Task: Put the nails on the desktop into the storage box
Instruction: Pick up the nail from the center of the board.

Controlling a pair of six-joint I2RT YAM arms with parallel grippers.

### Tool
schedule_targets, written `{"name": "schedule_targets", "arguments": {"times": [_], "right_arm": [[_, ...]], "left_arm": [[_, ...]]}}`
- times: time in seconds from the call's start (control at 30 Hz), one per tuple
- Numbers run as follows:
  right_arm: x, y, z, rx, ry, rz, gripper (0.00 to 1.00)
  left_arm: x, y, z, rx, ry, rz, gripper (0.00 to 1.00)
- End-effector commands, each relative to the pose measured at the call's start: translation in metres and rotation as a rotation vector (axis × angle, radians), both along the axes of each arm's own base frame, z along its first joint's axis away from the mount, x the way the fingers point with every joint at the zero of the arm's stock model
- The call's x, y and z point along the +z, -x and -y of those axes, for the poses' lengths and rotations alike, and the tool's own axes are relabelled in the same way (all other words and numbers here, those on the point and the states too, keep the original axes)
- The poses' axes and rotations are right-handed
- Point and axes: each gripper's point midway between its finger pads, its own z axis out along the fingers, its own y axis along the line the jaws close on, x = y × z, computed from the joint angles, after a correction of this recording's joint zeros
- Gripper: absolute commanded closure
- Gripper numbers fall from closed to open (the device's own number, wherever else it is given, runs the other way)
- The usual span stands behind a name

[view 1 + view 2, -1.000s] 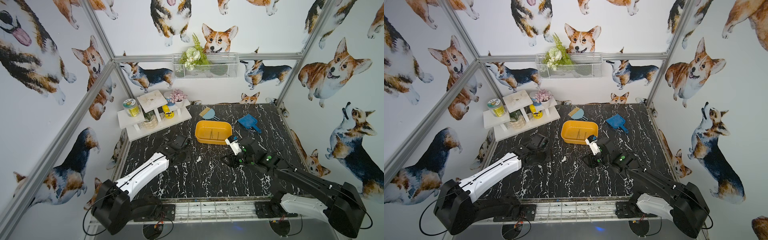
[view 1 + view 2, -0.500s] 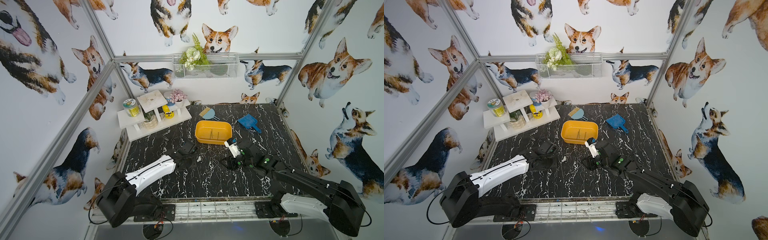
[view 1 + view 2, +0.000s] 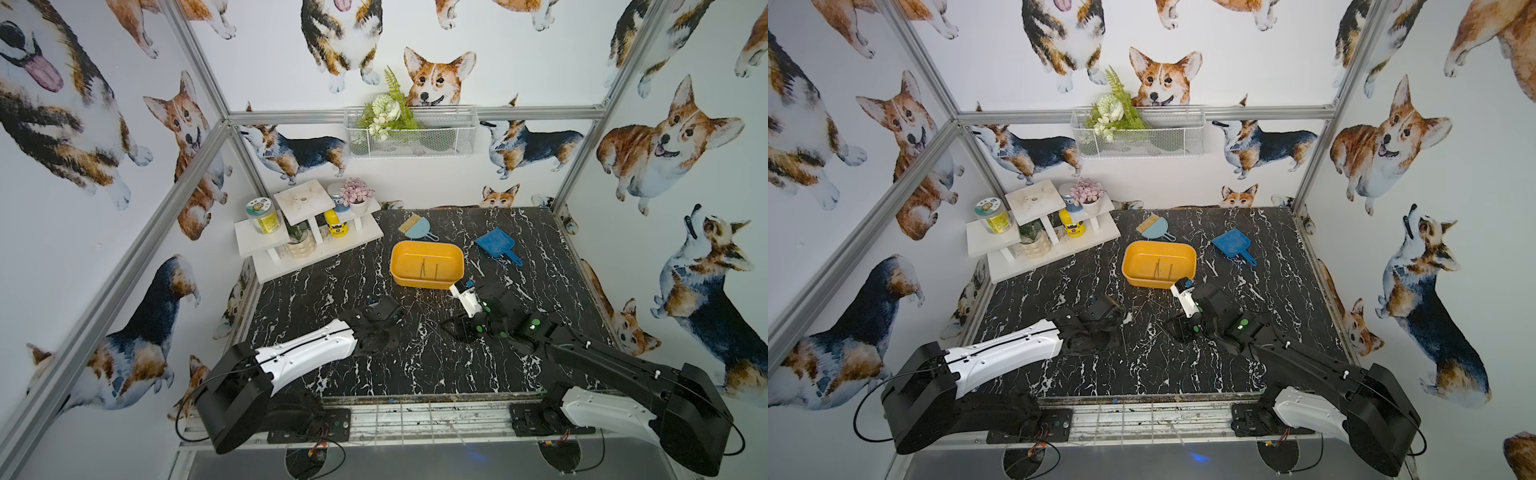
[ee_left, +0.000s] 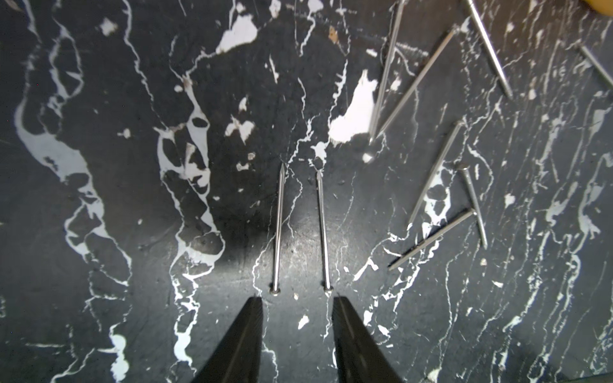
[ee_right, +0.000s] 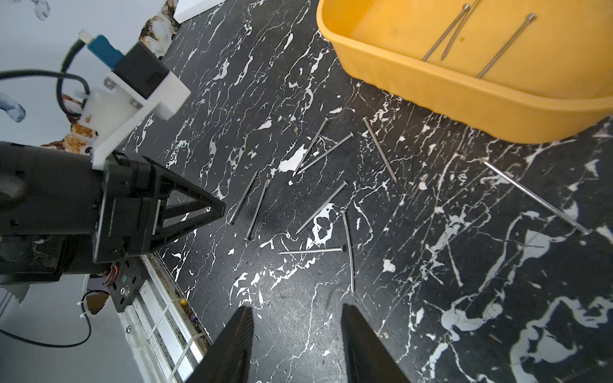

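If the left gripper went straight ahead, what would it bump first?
Probably the two side-by-side nails, whose heads lie just ahead of the left gripper; it may touch the desktop first, since height is unclear.

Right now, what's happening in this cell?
Two arms are clearing nails off the desktop into the box. The left arm is low over the desktop, jaws open, just short of the heads of two parallel nails. The right arm is beside it, jaws open and empty, above more scattered nails. Three nails lie in the box; several lie outside.
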Motion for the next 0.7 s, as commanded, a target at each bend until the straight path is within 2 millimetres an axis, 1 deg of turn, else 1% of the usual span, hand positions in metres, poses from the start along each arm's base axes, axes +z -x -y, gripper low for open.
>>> {"name": "schedule_targets", "arguments": {"times": [0.0,0.03,0.07,0.3,0.43,0.67], "right_arm": [[0.009,-0.003,-0.004,-0.005,-0.038,0.025,0.51],[0.009,-0.002,-0.004,-0.006,-0.038,0.024,0.51],[0.009,-0.002,-0.003,-0.009,-0.037,0.025,0.51],[0.005,0.001,-0.001,-0.008,-0.038,0.021,0.51],[0.005,0.001,0.000,-0.010,-0.040,0.024,0.51],[0.005,0.001,-0.001,-0.010,-0.044,0.023,0.51]], "left_arm": [[-0.004,0.002,0.005,0.014,0.011,-0.012,0.63],[-0.004,0.002,0.006,0.015,0.011,-0.011,0.63],[-0.016,0.011,-0.003,0.016,-0.018,-0.035,0.64],[-0.027,0.016,-0.012,0.021,-0.053,-0.050,0.69],[-0.027,0.015,-0.012,0.022,-0.051,-0.040,0.69],[-0.019,0.007,-0.005,0.004,-0.042,-0.016,0.69]]}}
